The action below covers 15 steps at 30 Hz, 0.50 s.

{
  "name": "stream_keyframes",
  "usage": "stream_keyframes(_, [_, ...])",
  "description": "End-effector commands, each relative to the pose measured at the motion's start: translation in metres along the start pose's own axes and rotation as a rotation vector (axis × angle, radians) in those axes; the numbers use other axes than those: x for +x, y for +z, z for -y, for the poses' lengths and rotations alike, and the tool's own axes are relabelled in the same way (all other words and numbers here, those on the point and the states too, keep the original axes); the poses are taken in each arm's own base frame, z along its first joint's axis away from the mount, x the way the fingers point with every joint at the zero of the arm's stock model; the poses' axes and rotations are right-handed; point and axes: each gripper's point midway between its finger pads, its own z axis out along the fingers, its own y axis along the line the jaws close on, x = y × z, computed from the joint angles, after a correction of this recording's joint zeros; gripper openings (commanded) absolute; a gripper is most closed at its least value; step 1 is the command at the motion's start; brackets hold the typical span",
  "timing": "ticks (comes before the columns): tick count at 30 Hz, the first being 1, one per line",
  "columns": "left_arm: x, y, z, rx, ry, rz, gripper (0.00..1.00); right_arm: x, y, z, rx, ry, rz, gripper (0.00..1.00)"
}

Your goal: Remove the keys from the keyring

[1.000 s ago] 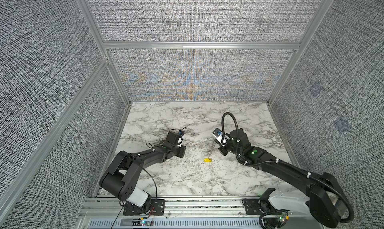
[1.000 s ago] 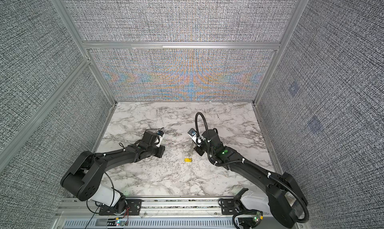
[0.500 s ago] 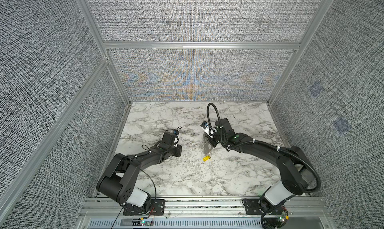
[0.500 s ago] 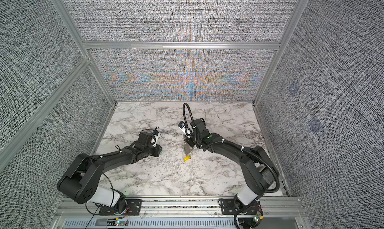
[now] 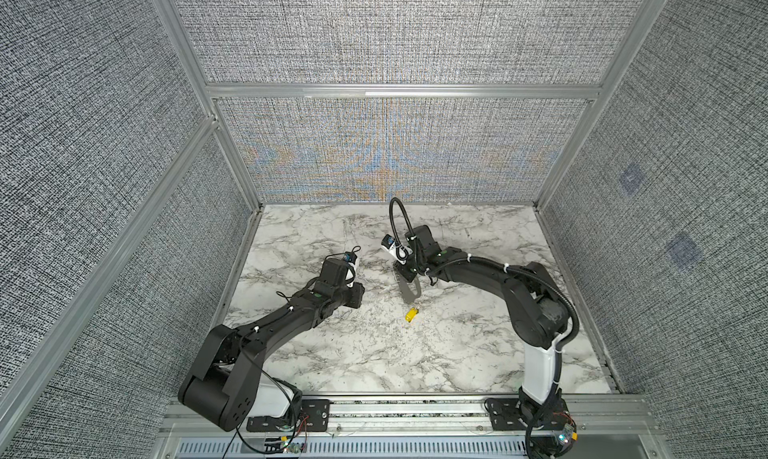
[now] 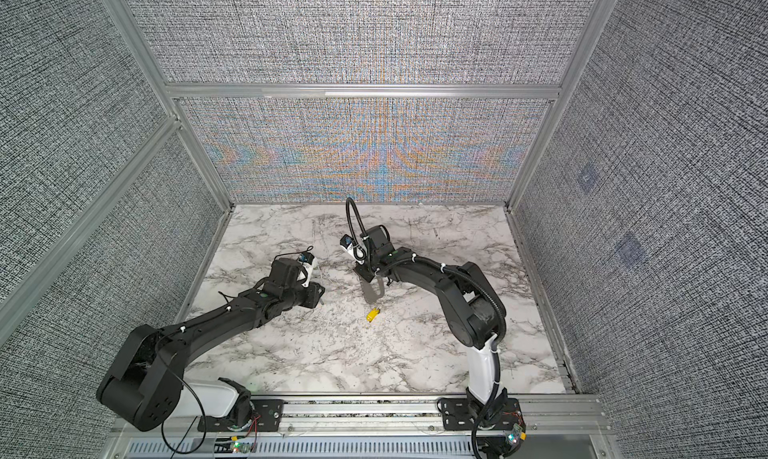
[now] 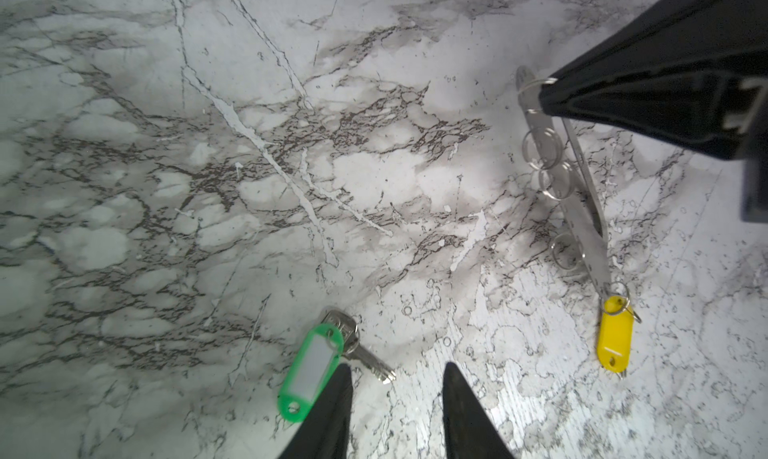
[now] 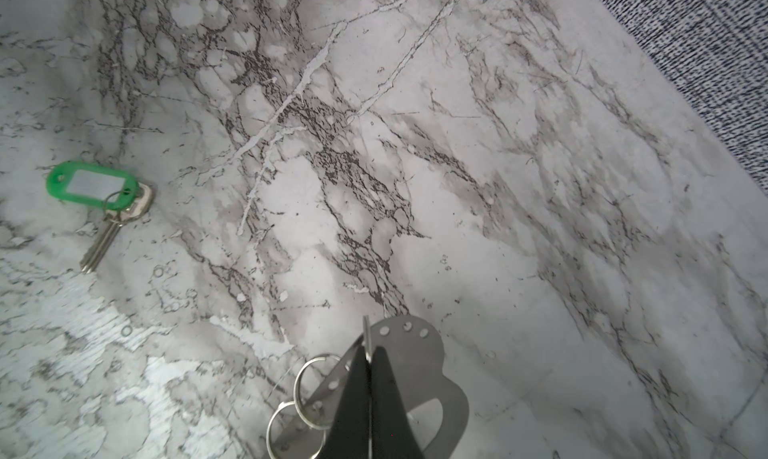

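Grey woven-fabric wall panels (image 5: 374, 33) close in the left, far and right sides, framed by silver aluminium bars (image 5: 399, 92). The white marble-patterned tabletop with grey veins (image 5: 374, 361) looks scuffed (fine dark scratches, perhaps). A silver metal rail (image 5: 407, 413) runs along the near edge.

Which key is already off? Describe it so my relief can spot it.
On the marble tabletop, look just ahead of the open left gripper. The key with the green tag lies flat there, loose; the yellow-tagged one appears hooked to the keyring that the right gripper pinches.
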Motion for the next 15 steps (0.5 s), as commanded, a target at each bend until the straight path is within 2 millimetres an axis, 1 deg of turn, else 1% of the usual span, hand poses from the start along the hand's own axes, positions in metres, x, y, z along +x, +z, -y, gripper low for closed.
stream_keyframes(1, [0.004, -0.004, 0.004, 0.019, 0.006, -0.027, 0.39, 0.001, 0.008, -0.002, -0.023, 0.006, -0.021, 0.00])
stream_keyframes(6, [0.004, -0.004, 0.007, 0.034, 0.004, -0.043, 0.39, -0.001, 0.029, -0.002, -0.045, 0.013, -0.037, 0.03])
stream_keyframes(9, [0.001, -0.008, 0.008, 0.039, -0.001, -0.040, 0.39, -0.003, 0.039, 0.000, -0.059, 0.014, -0.052, 0.06])
stream_keyframes(10, [-0.001, -0.010, 0.009, 0.041, -0.001, -0.032, 0.39, -0.005, 0.041, -0.001, -0.069, 0.015, -0.051, 0.08])
stream_keyframes(11, [-0.003, -0.012, 0.011, 0.047, 0.000, -0.026, 0.39, -0.008, 0.041, 0.000, -0.076, 0.016, -0.046, 0.12])
stream_keyframes(12, [-0.005, -0.014, 0.012, 0.052, 0.001, -0.019, 0.39, -0.010, 0.041, 0.000, -0.081, 0.019, -0.044, 0.20])
stream_keyframes(13, [-0.006, -0.016, 0.014, 0.060, 0.004, -0.014, 0.39, -0.013, 0.040, 0.001, -0.089, 0.020, -0.038, 0.26])
stream_keyframes(14, [-0.008, -0.018, 0.015, 0.064, 0.003, -0.009, 0.39, -0.017, 0.039, 0.000, -0.095, 0.022, -0.033, 0.29])
stream_keyframes(15, [-0.010, -0.020, 0.016, 0.070, 0.001, -0.004, 0.39, -0.023, 0.035, 0.004, -0.086, 0.031, -0.022, 0.32])
